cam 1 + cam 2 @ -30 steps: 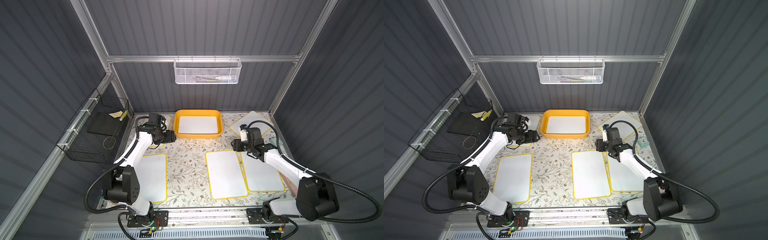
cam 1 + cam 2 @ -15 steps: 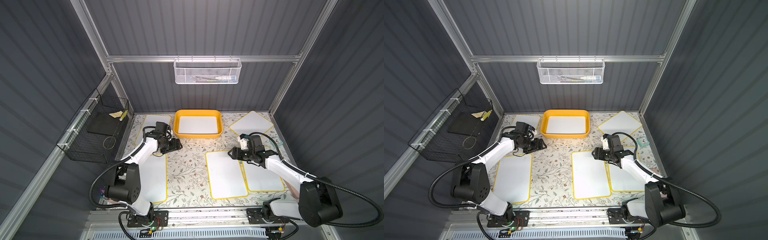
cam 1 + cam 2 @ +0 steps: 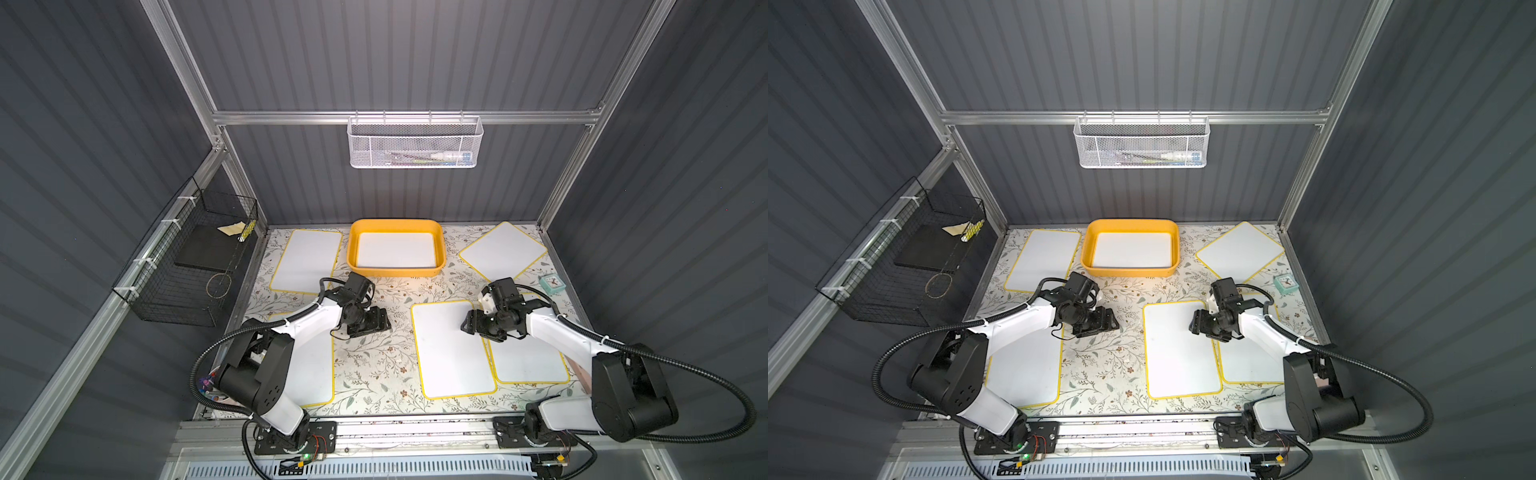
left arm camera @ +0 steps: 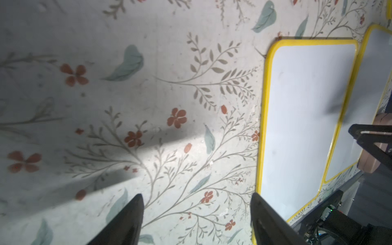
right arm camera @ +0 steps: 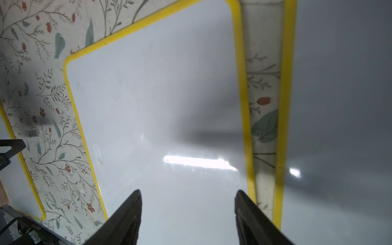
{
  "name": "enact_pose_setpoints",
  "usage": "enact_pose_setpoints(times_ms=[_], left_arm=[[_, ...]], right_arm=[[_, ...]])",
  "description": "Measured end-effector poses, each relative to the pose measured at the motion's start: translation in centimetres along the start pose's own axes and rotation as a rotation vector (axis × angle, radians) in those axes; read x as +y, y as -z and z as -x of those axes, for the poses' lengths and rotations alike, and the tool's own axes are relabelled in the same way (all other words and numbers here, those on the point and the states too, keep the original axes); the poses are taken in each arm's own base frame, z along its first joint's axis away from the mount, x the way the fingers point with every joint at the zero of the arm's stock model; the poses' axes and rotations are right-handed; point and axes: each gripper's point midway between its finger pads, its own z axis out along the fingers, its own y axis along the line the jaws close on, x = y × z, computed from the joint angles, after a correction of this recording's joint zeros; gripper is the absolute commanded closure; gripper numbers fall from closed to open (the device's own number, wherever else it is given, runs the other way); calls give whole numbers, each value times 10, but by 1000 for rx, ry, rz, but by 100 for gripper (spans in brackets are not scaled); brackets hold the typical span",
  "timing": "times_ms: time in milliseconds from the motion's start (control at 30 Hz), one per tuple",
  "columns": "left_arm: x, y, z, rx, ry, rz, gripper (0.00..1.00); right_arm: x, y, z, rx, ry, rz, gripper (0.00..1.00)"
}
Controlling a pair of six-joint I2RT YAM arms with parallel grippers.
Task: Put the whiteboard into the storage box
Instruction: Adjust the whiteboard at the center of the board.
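The storage box point(image 3: 397, 272) point(image 3: 1129, 272) sits at the far middle of the table point(image 3: 374, 365), and one whiteboard point(image 3: 397, 249) point(image 3: 1133, 249) lies flat inside it, as it did a second ago. Just near of the box, a second whiteboard point(image 3: 451, 353) point(image 5: 159, 106) lies flat at the middle of the table.

The right gripper point(image 3: 473, 326) point(image 5: 187, 193) was farther back a second ago, by the tilted board point(image 3: 503, 251) at the far right. Now it hangs over the right long edge of the middle whiteboard. Its fingers point(image 5: 125, 216) are spread with nothing between them, one over the white face and one by the yellow rim. Whether they touch the board cannot be told.

The left gripper point(image 3: 380, 324) point(image 4: 197, 195) has come away from the far-left board point(image 3: 307, 259) beside the box. It is now over bare flowered table, left of the middle whiteboard, with its fingers point(image 4: 127, 220) spread and empty.

Two more boards lie near right point(image 3: 528, 357) and near left point(image 3: 311, 365), each partly under an arm. A small teal clock point(image 3: 552, 282) stands at the right edge.

The white mesh basket point(image 3: 413, 143) on the far wall holds pen-like things. The black wire basket point(image 3: 187, 266) on the left wall holds a dark flat pad and a pale scrap of paper.
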Motion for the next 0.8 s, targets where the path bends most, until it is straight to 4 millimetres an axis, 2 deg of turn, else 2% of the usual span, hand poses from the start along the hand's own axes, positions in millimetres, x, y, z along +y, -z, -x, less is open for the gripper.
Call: enact_pose_setpoints(times_ms=[267,667,800], left_arm=[[-13,-28,-17,45,-24,17,20],[-26,-35,-7,17,-35,-24,19],[-27,-36,-7,18,-35,-28,19]], right_arm=[[-17,1,6,-5,-12,-67,27],[-15,-20,13,27,13,-50,20],[-5,-25,17,33,40,-33,19]])
